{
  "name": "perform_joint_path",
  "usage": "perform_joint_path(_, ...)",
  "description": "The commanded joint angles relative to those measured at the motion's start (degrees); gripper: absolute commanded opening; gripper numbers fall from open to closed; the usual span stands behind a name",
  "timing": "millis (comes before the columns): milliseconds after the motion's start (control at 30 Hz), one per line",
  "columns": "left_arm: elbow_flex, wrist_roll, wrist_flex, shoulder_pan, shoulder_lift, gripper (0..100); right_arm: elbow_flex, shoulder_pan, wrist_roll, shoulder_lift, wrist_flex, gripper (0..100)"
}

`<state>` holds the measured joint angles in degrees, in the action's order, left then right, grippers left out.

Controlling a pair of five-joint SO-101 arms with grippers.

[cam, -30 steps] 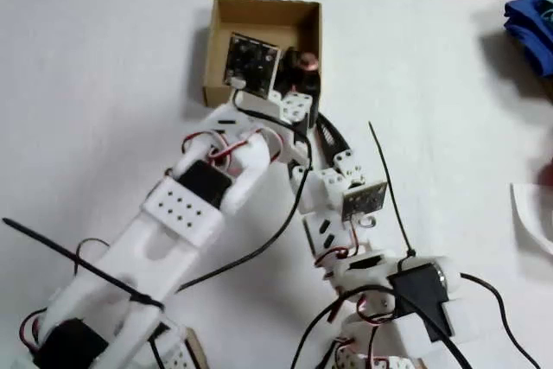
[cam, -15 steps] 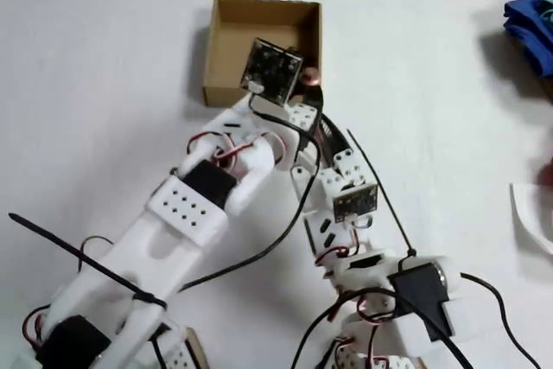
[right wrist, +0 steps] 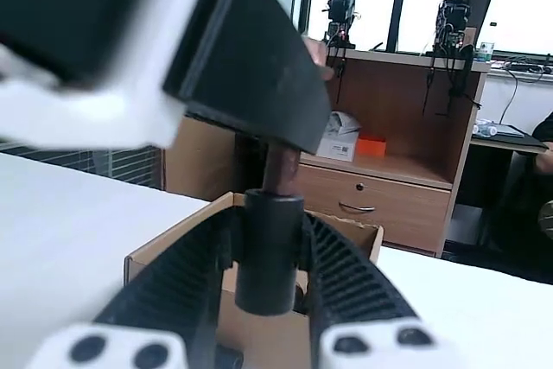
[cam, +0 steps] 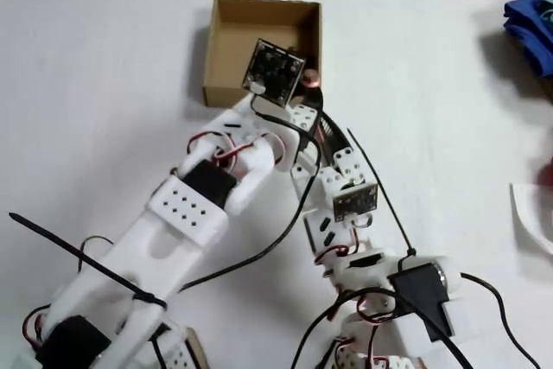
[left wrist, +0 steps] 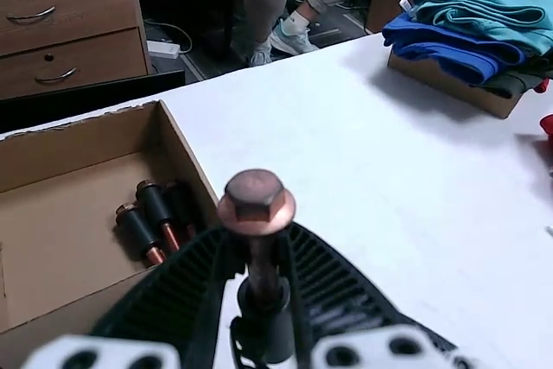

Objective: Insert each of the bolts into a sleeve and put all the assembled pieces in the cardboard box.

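Note:
A copper hex-head bolt (left wrist: 256, 200) stands upright between the fingers of my left gripper (left wrist: 257, 244), which is shut on its shank. Below, the shank enters a black sleeve (right wrist: 269, 248) that my right gripper (right wrist: 268, 222) is shut on. In the high view both grippers meet just off the near right corner of the cardboard box (cam: 263, 2), with the bolt head (cam: 311, 80) showing beside the left wrist camera board (cam: 275, 71). Three assembled pieces (left wrist: 154, 220) lie inside the box (left wrist: 86, 140).
Folded blue cloth (cam: 531, 28) lies at the table's far right, and a white object (cam: 531, 213) sits at the right edge. Black cables and cable ties trail from both arms. White tabletop is open left of the box.
The left wrist has swung right and slightly nearer, carrying the bolt from over the box's corner to the right gripper. Over the last half second almost nothing moved.

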<state>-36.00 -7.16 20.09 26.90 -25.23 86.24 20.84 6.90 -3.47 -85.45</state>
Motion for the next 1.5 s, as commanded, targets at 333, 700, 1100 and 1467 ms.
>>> perform_joint_path(333, 2.2, 0.8, 0.4, -0.1, -0.1, 3, -2.3, -0.1, 0.7, -0.2, -1.5, 1.9)
perform_joint_path(700, 1.7, 1.1, 0.5, -0.1, 0.1, 3, -2.3, -0.1, 0.7, -0.2, -1.5, 1.9)
perform_joint_path(1100, 1.7, 1.1, 3.3, 0.0, 0.2, 3, -2.3, -0.1, 0.7, -0.2, -1.5, 1.9)
perform_joint_path(1467, 2.2, 1.0, 6.2, -0.1, -0.3, 24, -2.3, -0.2, 0.7, -0.2, -1.5, 1.9)
